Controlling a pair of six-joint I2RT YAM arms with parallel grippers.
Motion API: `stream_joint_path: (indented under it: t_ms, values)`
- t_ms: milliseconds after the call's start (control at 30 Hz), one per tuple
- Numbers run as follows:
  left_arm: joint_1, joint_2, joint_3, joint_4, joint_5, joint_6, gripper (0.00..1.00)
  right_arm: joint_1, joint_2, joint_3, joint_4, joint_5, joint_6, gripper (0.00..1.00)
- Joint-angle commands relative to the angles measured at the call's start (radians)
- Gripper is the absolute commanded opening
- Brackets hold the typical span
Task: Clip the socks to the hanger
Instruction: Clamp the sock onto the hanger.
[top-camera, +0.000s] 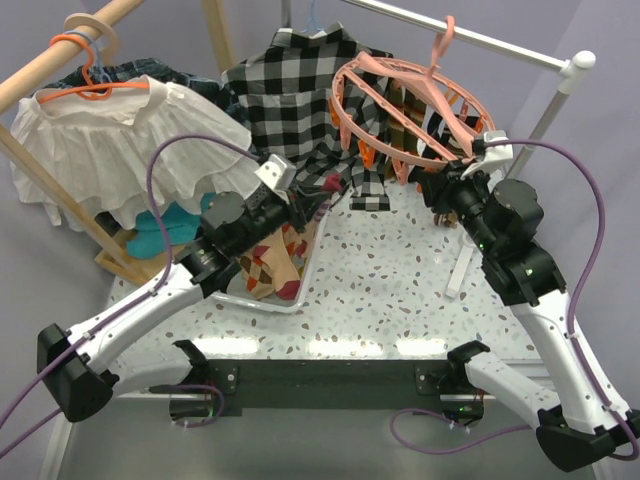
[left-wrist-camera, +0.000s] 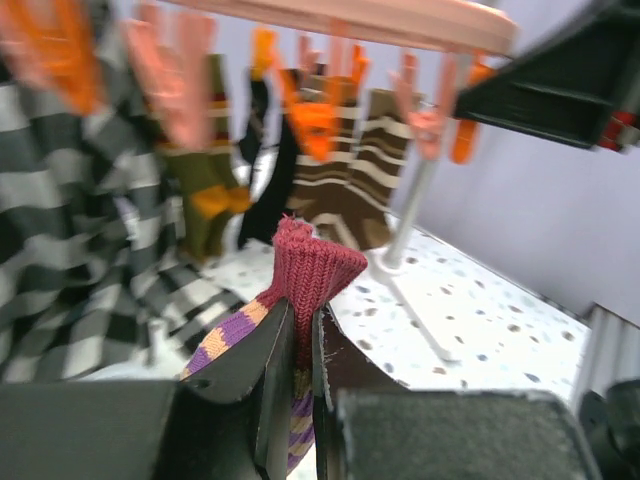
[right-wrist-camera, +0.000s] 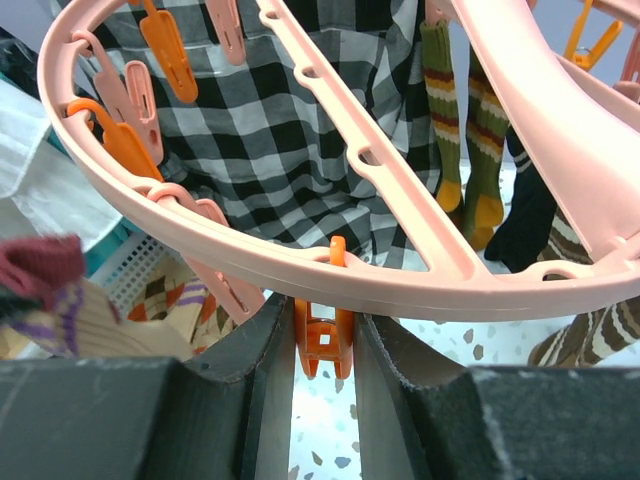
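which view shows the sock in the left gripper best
Left wrist: the sock fills the centre, sharp, with its maroon cuff standing above the left gripper, which is shut on it. Top external shows only a small maroon bit beside that gripper. Right wrist catches it blurred at the left edge.

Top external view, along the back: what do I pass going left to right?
orange coat hanger → white garment → black-and-white checked shirt → salmon-pink hanger ring → white rail end cap

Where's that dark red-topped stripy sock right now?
The sock is centre in the left wrist view, clamped by the jaws of the left arm, below the pink hanger, checked shirt on its left.
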Motion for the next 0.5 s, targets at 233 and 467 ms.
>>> stream_joint_path:
  t_ms: [233,467]
  values:
    - [-0.213,0.300,0.000,0.522,0.090,0.003,0.00,0.003,0.003,0.049,0.024,-0.052,0.048,0.00]
    - [-0.231,0.469,0.091,0.616,0.105,-0.043,0.00,0.003,0.000,0.048,0.035,-0.073,0.073,0.00]
